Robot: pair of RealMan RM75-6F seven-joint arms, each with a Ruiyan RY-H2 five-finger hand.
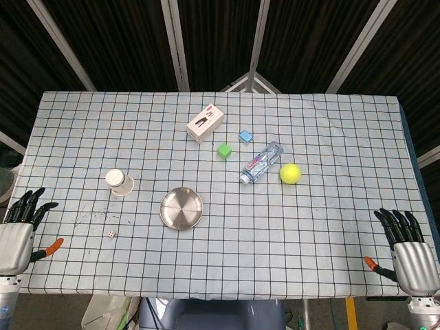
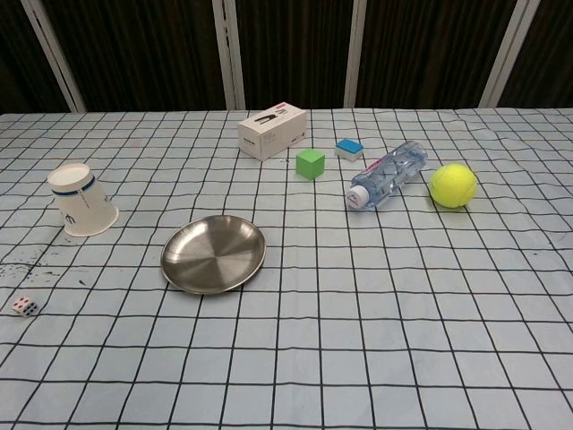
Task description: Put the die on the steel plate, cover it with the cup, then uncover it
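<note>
The die lies on the desk near its front left, apart from the empty steel plate; the cup stands upside down behind it; left hand and right hand hover above the desk's corners, fingers spread, holding nothing.

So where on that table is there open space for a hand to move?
Open cloth lies right of the steel plate up to the right hand, below the tennis ball. It is crowded around the box, green cube and bottle.
</note>
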